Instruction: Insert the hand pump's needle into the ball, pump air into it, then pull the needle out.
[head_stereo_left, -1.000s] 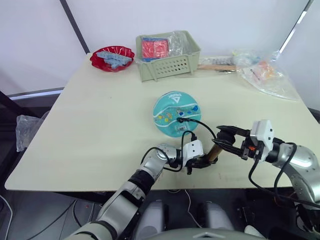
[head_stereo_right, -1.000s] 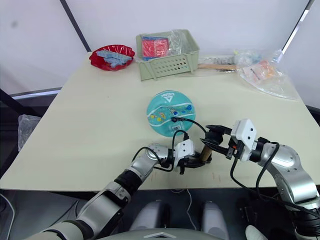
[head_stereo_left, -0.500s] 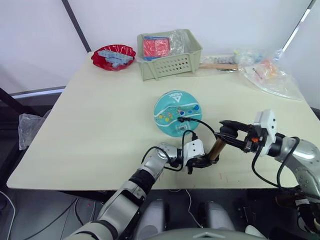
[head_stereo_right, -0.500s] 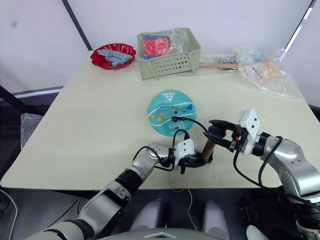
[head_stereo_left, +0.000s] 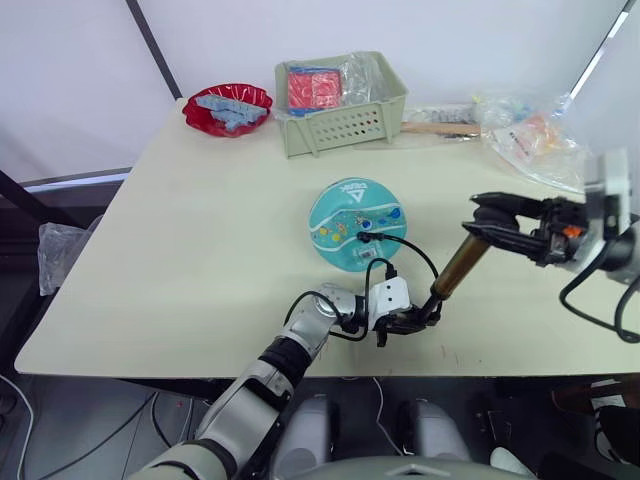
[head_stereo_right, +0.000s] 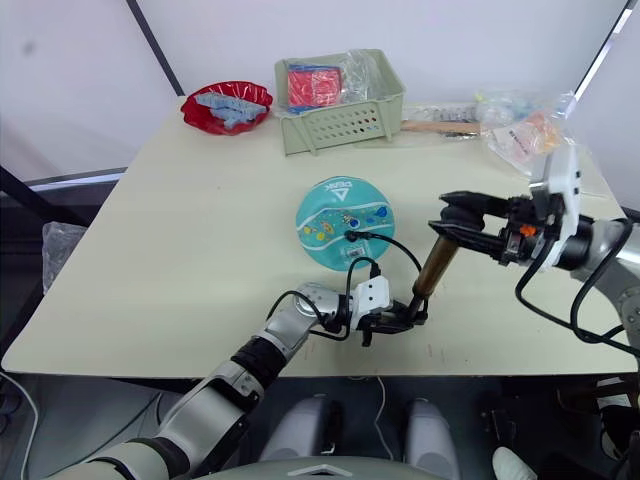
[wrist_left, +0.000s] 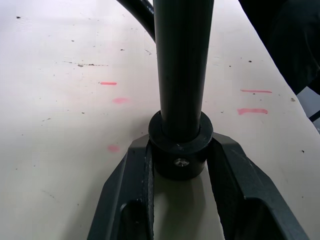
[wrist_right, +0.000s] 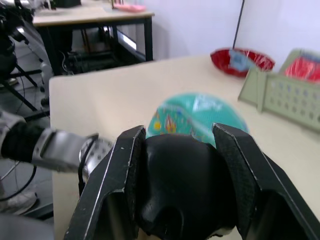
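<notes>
**Pumping stroke: handle up, foot pinned**

The hand pump is standing tilted on the table just beside the ball, on the robot's near-right side of it; barrel is leaning up and away from the ball. The thin hose is looping from the pump's foot to the ball, and the needle seems seated in the ball's near face, tho the tip itself is too small to confirm.

Step in hand, judging by this: pumping air. To do it well, the push should be running straight along the barrel's axis, not across it, so the foot isn't skating on the table and the hose isn't tugging the needle sideways. Foot needs holding firm thru the whole stroke; ball is free to roll, so hose slack is worth keeping.

Jaws:
- left gripper: fingers are clamping the pump's black foot collar from both sides, pads touching it, down at table level near the ball's front.
- right gripper: fingers are set fairly wide apart but filled, gripping the black T-handle between them, up off the table to the right of the ball.

Basket, red bowl and plastic bags are sitting well beyond the ball, out of the way.
</notes>
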